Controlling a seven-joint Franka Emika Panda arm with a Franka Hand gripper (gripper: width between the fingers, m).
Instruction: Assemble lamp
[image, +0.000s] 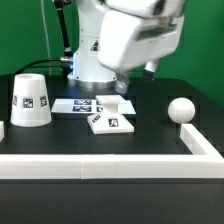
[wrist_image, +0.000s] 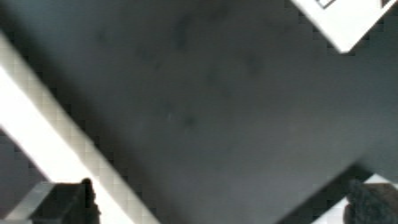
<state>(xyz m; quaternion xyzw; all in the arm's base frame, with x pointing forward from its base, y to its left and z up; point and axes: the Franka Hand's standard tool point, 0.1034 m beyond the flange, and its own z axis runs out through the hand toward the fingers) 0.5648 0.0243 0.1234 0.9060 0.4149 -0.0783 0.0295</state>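
Nearest the camera, a low white rail (image: 100, 166) runs across the front of the black table (image: 150, 135) and turns back along the exterior view's right, so that the parts lie fenced in as in a shallow tray.

Inside it, at the exterior view's left, the shade (image: 30, 100) stands upright with its wide end down and its narrow end up. What it may cover is hidden. It bears three black-and-white square tags on the wall that faces the camera. Just beside it, toward the middle, the marker board (image: 82, 105) lies flat. The base (image: 110, 124) lies flat in front of the board's right end, apart from the shade, with tags on its sloping sides. A neck with a flat square plate on top rises from its middle. Well apart, at the exterior view's right, the bulb (image: 180, 110) rests on the table near the side rail, its ball head toward the camera.

The tags are patterns only; no writing can be read.

Above the board and base hangs the white arm (image: 130, 40), whose tip shows below its bulk. The wrist view also shows the pincer (wrist_image: 217, 205). Its two dark fingertips (wrist_image: 63, 200) stand wide apart over bare table, with nothing between them. That view also shows a white band (wrist_image: 54, 120) slanting across the dark surface and a white corner (wrist_image: 334, 18) with part of a tag; I cannot tell which part that corner is.
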